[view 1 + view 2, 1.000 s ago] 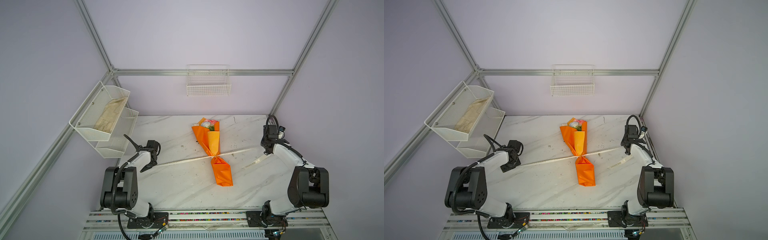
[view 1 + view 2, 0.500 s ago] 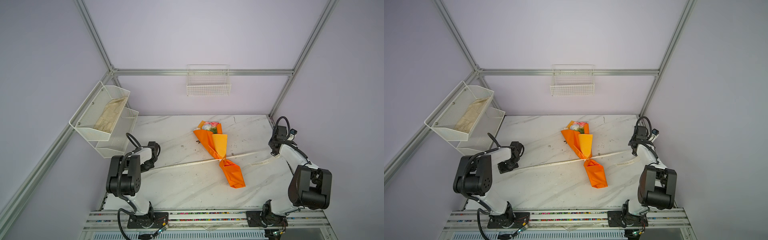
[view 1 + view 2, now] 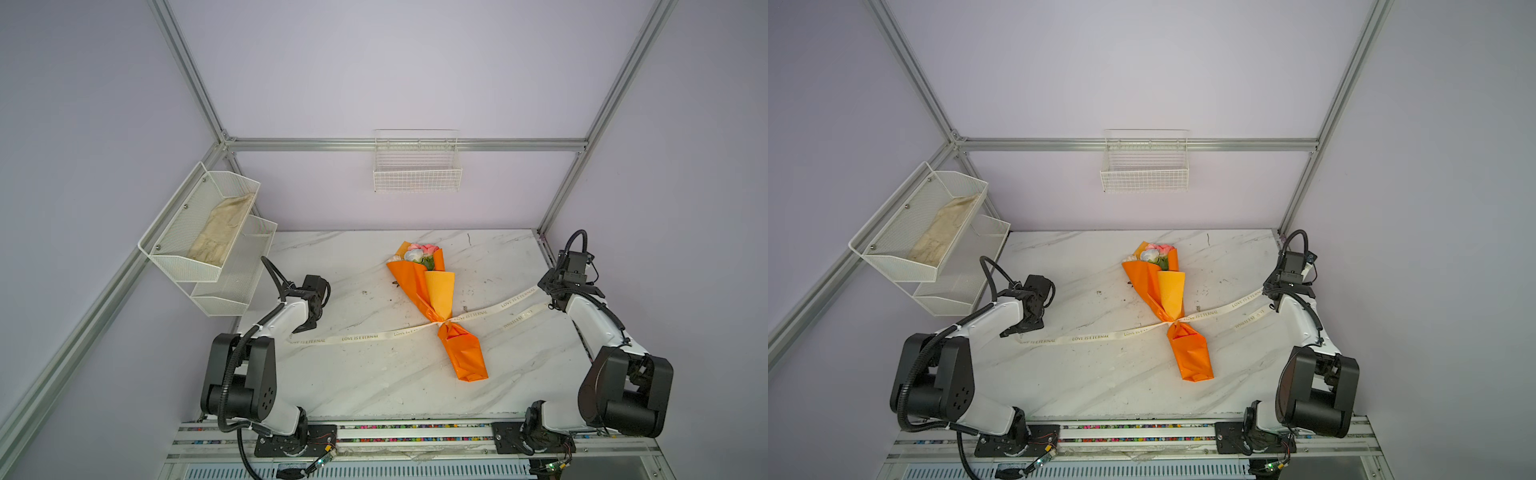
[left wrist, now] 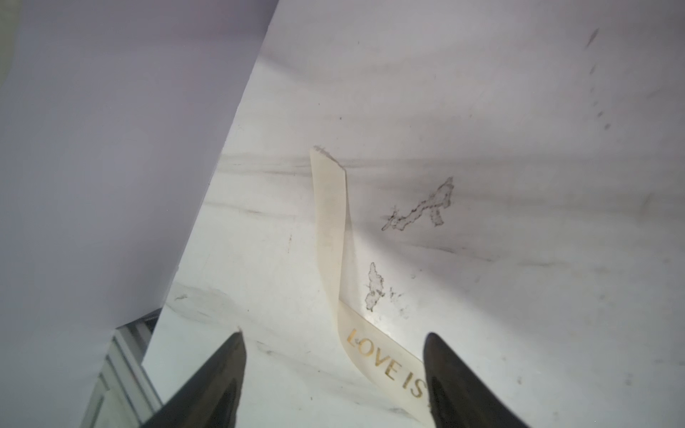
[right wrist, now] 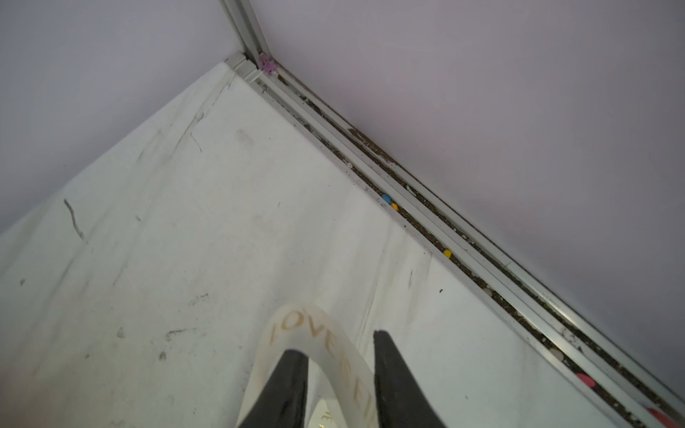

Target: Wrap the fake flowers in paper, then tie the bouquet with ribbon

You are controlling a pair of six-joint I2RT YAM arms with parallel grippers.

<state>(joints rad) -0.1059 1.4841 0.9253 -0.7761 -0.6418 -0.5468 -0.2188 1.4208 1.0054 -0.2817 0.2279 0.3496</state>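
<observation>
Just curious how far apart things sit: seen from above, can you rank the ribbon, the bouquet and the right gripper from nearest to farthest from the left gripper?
1. The ribbon: its end lies just beside the left gripper, on the left.
2. The bouquet: in the middle.
3. The right gripper: at the far right side.

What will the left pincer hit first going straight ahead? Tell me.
Probably the ribbon lying on the table, ahead of the left pincer; depth is unclear, so maybe bare marble beside it.

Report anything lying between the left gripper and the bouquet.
Only the cream ribbon, flat on the marble table, runs from beside the open left gripper to the bouquet; nothing else visible stands between them.
</observation>
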